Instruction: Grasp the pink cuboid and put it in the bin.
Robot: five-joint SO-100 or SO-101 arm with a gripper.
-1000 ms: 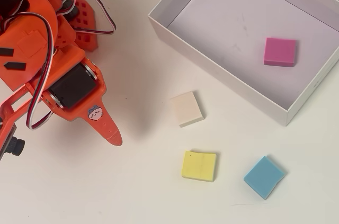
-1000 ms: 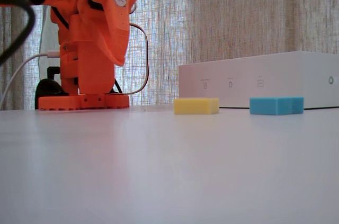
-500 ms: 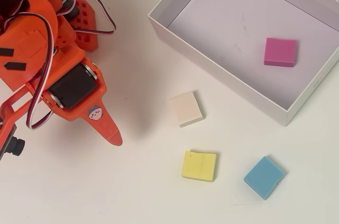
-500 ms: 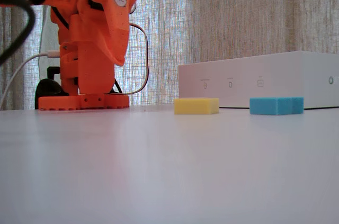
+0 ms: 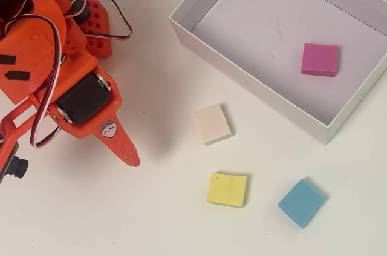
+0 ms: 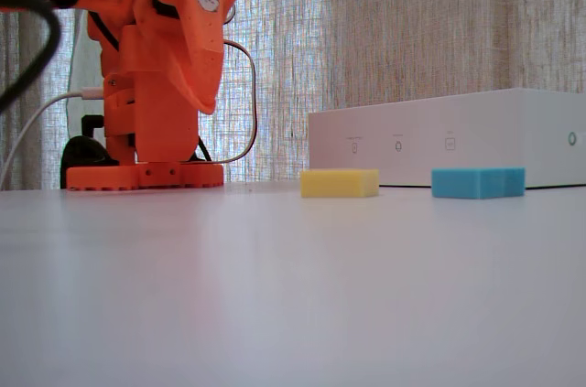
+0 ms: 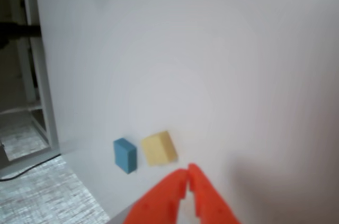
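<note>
The orange fingers [image 7: 187,173] are pressed together with their tips meeting and nothing between them, as the wrist view shows; in the overhead view they taper to a single point [image 5: 130,158] above bare white surface [image 5: 91,219], well to the left of the blocks. Just beyond the fingertips in the wrist view lie the yellow block [image 7: 159,148] and, beside it to the left, the blue block [image 7: 125,155], near the surface's edge; in the overhead view the yellow block [image 5: 227,189] sits right of the fingertip and slightly lower in the picture, the blue block [image 5: 301,202] further right, and the cream block [image 5: 213,124] above the yellow one, near the bin's long front wall but apart from it. The pink cuboid [image 5: 319,59] lies flat on the floor of the bin [image 5: 254,86], toward its right side, clear of the walls; the bin fills the upper right of the overhead view. In the fixed view the arm's orange base [image 6: 145,175] stands at the left, the yellow block [image 6: 339,183] and blue block [image 6: 478,182] rest before the bin's white wall [image 6: 439,145], and that wall hides the bin's inside.
</note>
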